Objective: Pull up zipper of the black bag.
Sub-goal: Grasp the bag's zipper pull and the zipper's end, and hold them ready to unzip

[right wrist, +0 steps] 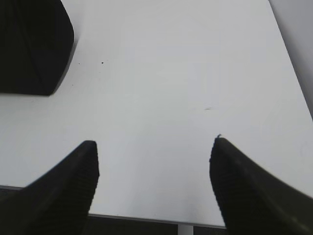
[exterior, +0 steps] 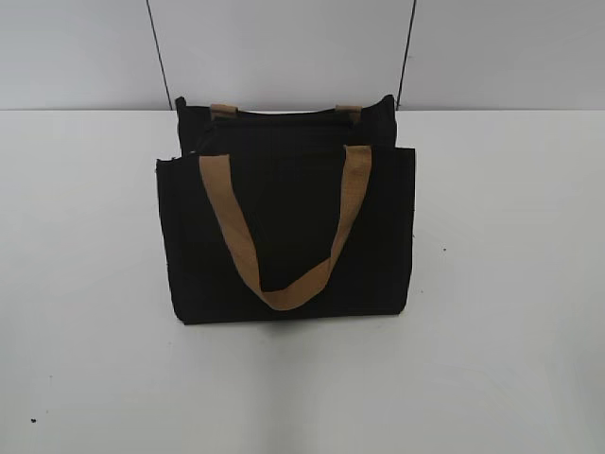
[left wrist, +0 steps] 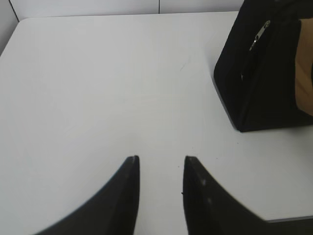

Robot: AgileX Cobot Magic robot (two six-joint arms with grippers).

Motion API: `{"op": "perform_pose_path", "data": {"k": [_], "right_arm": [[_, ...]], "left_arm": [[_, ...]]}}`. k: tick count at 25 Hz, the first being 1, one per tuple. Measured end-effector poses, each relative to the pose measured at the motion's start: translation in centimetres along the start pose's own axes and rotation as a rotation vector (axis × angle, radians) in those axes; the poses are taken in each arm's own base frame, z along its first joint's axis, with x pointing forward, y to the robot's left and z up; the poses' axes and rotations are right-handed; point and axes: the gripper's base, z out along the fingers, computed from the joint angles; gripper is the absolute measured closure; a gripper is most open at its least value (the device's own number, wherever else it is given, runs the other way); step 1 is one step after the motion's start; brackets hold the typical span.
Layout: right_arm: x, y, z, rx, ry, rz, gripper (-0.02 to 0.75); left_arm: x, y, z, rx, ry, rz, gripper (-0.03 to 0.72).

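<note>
The black bag (exterior: 288,227) stands upright in the middle of the white table, its tan handle (exterior: 284,232) hanging down over the front panel. In the left wrist view the bag's side (left wrist: 254,83) is at the upper right, with the small silver zipper pull (left wrist: 259,35) near its top. In the right wrist view a corner of the bag (right wrist: 32,46) is at the upper left. My left gripper (left wrist: 160,159) is open and empty over bare table, left of the bag. My right gripper (right wrist: 154,144) is wide open and empty near the table's front edge. Neither gripper shows in the exterior view.
The white table (exterior: 510,284) spreads around the bag on every side. A grey wall (exterior: 284,47) with two dark vertical seams stands behind. The table's front edge (right wrist: 146,219) shows just below my right gripper's fingers.
</note>
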Motion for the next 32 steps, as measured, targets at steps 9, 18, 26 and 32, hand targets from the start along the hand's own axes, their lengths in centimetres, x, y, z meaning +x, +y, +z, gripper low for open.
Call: {"op": "perform_pose_path", "data": {"k": [9, 18, 26, 32], "right_arm": [[0.0, 0.0, 0.0, 0.000, 0.000, 0.000, 0.194], [0.0, 0.0, 0.0, 0.000, 0.000, 0.000, 0.194], [0.0, 0.1, 0.0, -0.008, -0.001, 0.004, 0.194], [0.0, 0.1, 0.0, -0.009, -0.001, 0.005, 0.194]], "left_arm": [[0.0, 0.0, 0.0, 0.001, 0.000, 0.000, 0.447], [-2.9, 0.2, -1.2, -0.031, -0.291, -0.006, 0.228], [-5.0, 1.5, 2.6, -0.089, -0.476, -0.054, 0.126], [-4.2, 2.9, 8.5, -0.144, -0.437, -0.107, 0.183]]}}
